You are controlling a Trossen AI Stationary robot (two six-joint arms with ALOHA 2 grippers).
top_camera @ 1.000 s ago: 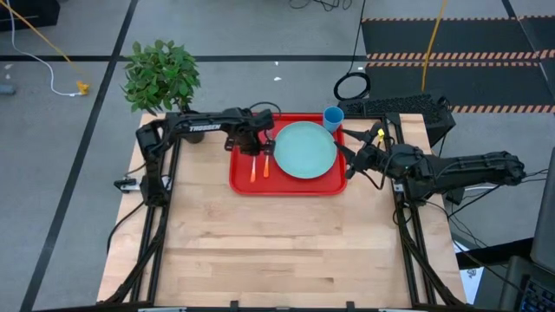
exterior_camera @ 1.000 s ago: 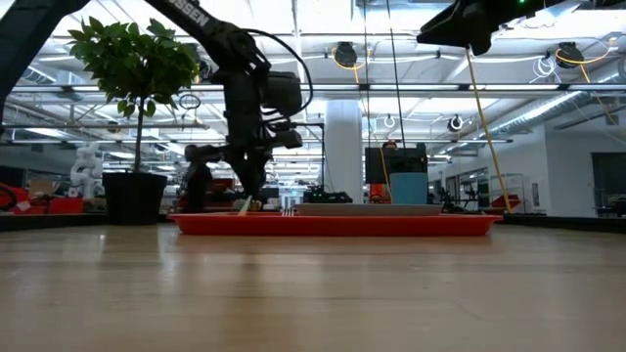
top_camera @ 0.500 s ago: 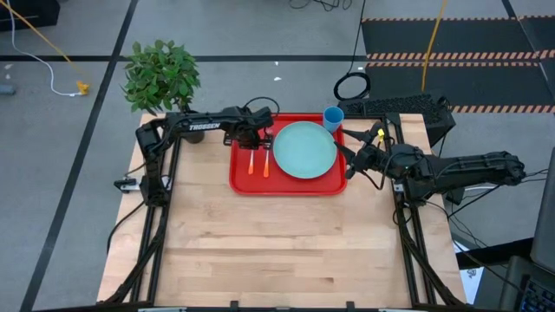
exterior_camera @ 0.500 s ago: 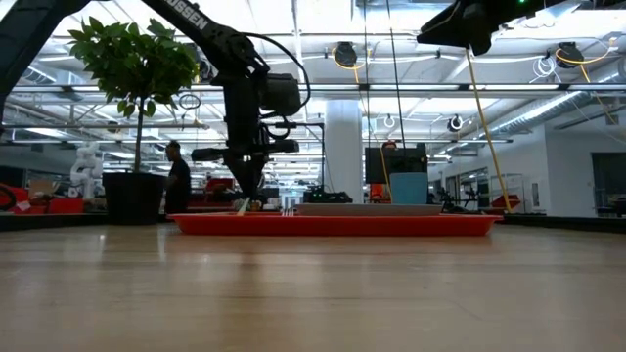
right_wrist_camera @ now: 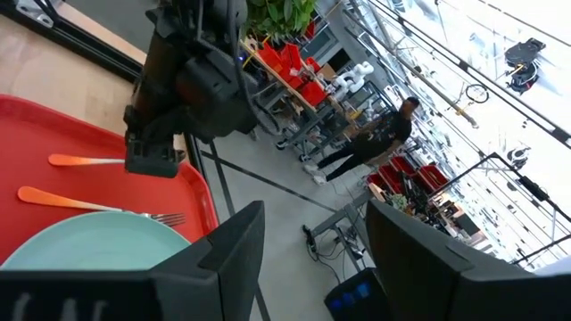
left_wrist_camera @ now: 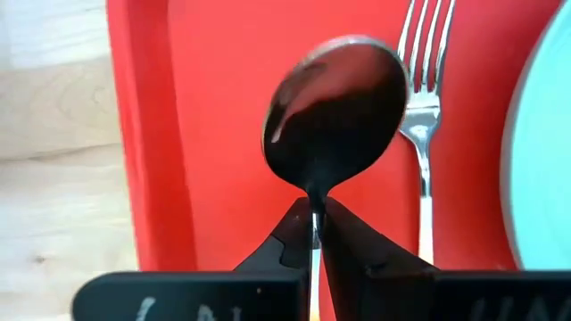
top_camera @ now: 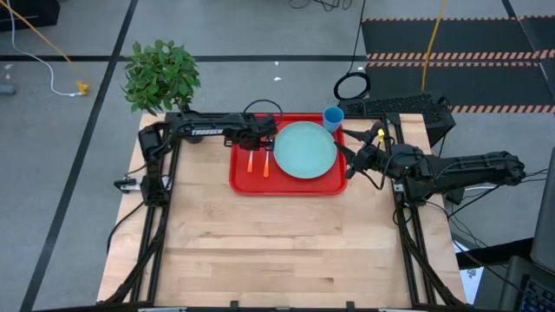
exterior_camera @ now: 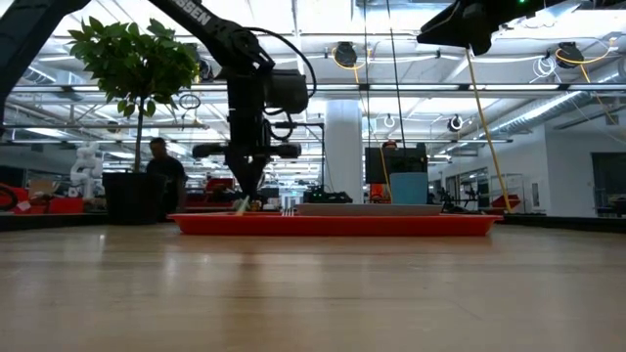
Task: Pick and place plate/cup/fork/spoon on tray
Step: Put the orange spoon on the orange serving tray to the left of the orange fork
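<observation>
Left wrist view alone shows the left gripper point(left_wrist_camera: 314, 234) fingers clenched on the spoon point(left_wrist_camera: 335, 111) over the red tray point(left_wrist_camera: 223, 107), beside the fork point(left_wrist_camera: 423, 107); high view adds plate point(top_camera: 303, 149), cup point(top_camera: 333, 117) and the right gripper point(top_camera: 347, 159), fingers spread, beside the tray

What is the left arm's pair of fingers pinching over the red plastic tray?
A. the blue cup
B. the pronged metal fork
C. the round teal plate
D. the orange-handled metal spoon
D: the left wrist view shows the left fingers shut on the spoon, with the fork lying free beside it on the tray.
</observation>
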